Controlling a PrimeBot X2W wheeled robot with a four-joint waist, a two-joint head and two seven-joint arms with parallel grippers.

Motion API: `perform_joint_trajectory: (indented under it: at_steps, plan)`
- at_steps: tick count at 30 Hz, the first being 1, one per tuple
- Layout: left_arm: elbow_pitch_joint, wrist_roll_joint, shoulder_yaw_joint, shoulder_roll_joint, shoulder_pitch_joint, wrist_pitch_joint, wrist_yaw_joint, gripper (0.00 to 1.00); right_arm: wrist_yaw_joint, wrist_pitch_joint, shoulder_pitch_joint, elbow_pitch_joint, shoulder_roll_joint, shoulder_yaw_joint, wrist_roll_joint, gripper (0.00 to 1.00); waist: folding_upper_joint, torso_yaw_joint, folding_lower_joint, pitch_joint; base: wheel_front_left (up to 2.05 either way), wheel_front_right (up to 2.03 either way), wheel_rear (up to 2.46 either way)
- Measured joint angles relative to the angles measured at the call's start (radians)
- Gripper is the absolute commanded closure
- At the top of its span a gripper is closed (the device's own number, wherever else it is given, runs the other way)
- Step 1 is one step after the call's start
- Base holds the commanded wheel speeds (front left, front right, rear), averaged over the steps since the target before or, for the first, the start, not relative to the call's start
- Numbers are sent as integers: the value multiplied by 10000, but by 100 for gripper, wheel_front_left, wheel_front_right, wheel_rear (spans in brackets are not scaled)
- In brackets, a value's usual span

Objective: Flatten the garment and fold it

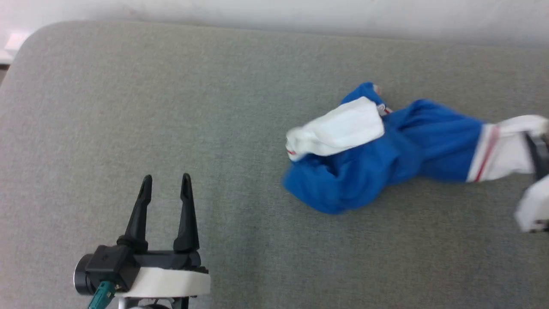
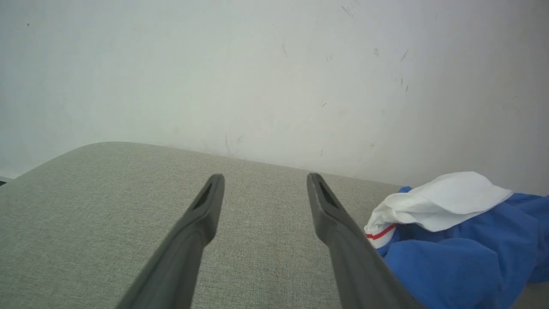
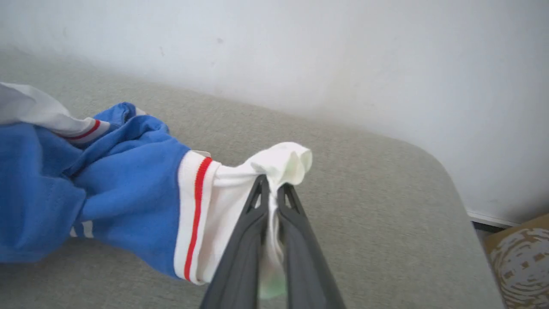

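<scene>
One thin pinch only: right gripper [image 3: 272, 187] fingers clamped together on T-shirt [image 1: 386, 159], at its bunched white end. Risk: cloth slips out under pull, or whole crumpled heap drags across grey cushion [image 1: 171, 107] without spreading. Left gripper [image 1: 166, 182] fingers apart, empty; shirt lies off to their right, not touching.

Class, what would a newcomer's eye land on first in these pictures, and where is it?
A crumpled royal-blue T-shirt lies right of centre on the grey fabric surface. The right tool pinches its white end, while the left tool hovers open at lower left.
</scene>
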Motion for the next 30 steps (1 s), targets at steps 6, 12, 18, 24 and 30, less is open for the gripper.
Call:
perform_joint_trajectory:
  at_steps: [6, 12, 18, 24, 30]
  plan:
    - [-2, 0, 184, -31, 243, 0, -163, 0, -2, 196, 1348, -481, 291, -3143, -681, 100, 0, -365, -1, -373, 0, 0, 0]
    - [6, 6, 364, -59, 339, 0, -253, 0, -2, 399, 2925, -21, 1509, -4786, -1546, 67, 0, -353, -1, -365, 0, 0, 0]
    - [38, 178, 443, -69, 341, 0, -341, 0, -2, -102, 2486, -357, 1965, -3923, -1595, 0, 0, -435, 0, -346, 0, 0, 0]
    - [73, 249, 424, -82, 337, 0, -374, 0, -2, 69, 1395, -1624, 1292, -1482, -918, 0, 0, -481, 0, -389, 0, 0, 0]
    - [167, 245, 359, -96, 321, 0, -506, 0, 0, 1496, 1174, -1175, 825, 861, 192, 0, 0, -279, 1, -328, 0, 0, 0]
